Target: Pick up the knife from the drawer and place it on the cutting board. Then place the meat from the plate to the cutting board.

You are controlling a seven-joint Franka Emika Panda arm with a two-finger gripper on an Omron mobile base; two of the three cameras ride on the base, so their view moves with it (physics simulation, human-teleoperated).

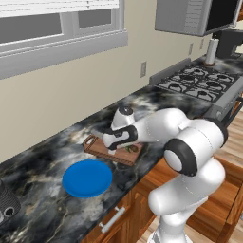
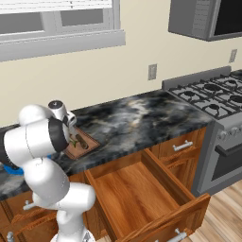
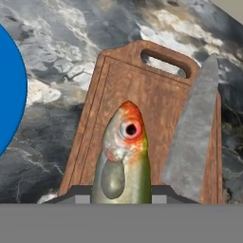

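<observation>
My gripper (image 3: 121, 191) is shut on the meat (image 3: 124, 152), a small fish with an orange head and olive body, held just above the middle of the cutting board (image 3: 142, 90). On the board's right side lies the knife (image 3: 194, 133), its grey blade pointing toward the board's handle hole. The blue plate (image 1: 87, 178) sits bare on the counter beside the board (image 1: 102, 148), and its rim (image 3: 9, 90) shows in the hand view. In the left base view the gripper (image 1: 129, 148) hangs over the board's middle. The drawer (image 2: 142, 189) stands pulled out.
The dark marble counter (image 2: 137, 116) runs to a gas stove (image 1: 199, 83) on the right, with a microwave (image 1: 190, 16) above it. A dark grey appliance (image 1: 7, 204) sits at the counter's left end. A wall outlet (image 1: 143, 69) is behind the board.
</observation>
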